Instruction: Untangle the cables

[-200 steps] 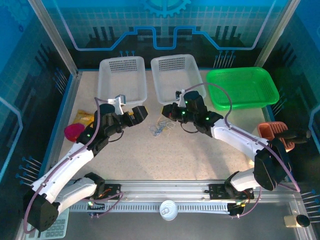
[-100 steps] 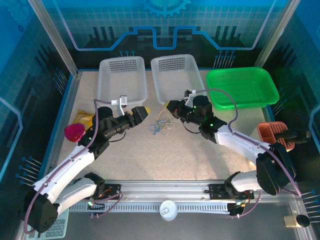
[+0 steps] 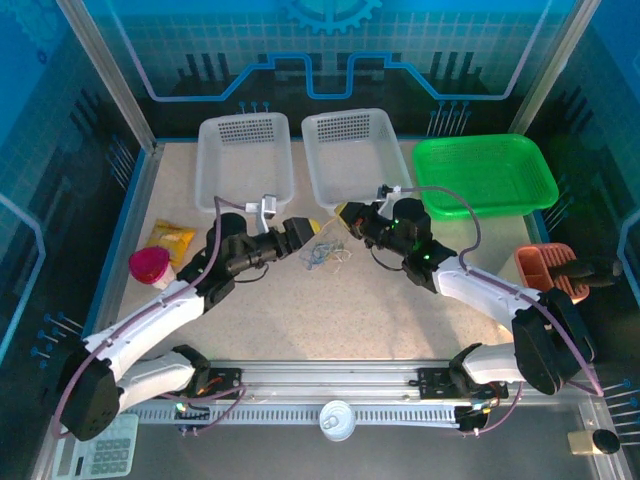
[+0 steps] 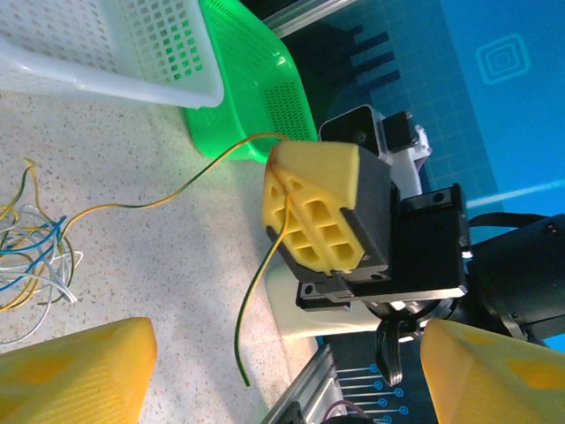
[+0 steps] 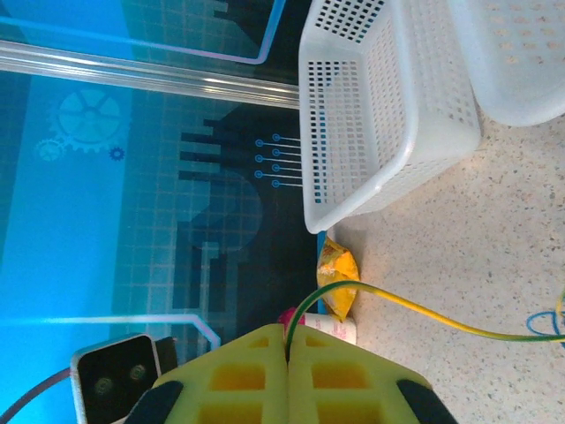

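Cables (image 3: 325,252) lie in a loose tangle of yellow, blue and white strands on the speckled worktop (image 3: 300,310), just in front of the middle white basket (image 3: 345,165). We see the right gripper (image 3: 347,213) at that basket's near rim, its jaws together and clamped on one yellow-green strand (image 5: 388,297). The strand runs from the pads back to the tangle, and its short free end curls away below them. The left gripper (image 3: 305,228) sits in front of the basket's near left corner, just beside the tangle, jaws apart with nothing between them. Its tips are well above the worktop. A green basket (image 3: 490,175) stands right of the white one, and a second white basket (image 3: 245,160) stands left.
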Robot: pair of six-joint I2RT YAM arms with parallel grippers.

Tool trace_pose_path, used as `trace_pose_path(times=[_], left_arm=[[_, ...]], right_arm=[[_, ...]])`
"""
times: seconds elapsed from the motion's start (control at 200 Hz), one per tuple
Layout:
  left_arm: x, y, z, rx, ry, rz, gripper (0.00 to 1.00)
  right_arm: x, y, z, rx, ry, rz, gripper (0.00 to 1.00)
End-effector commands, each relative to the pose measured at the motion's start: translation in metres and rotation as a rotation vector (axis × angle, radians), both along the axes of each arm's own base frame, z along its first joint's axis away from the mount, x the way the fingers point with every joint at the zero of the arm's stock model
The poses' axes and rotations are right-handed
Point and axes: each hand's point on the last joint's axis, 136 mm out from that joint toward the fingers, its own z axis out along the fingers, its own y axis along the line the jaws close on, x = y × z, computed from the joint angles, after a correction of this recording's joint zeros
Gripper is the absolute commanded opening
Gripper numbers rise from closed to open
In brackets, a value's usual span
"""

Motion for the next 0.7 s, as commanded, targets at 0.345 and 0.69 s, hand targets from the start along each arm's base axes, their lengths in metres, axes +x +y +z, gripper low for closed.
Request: trace_pose_path(times=[0.345, 0.69], left_arm=[[0.002, -0.021, 0.010, -0.022, -0.043, -0.038, 0.68], [0.005, -0.023, 0.008, -0.023, -0.039, -0.034, 0.58]], right_arm=[[0.000, -0.007, 0.011, 0.078, -0.026, -0.020, 0.00], [-0.004, -0.007, 0.004, 0.083, -0.014, -0.013, 0.00]])
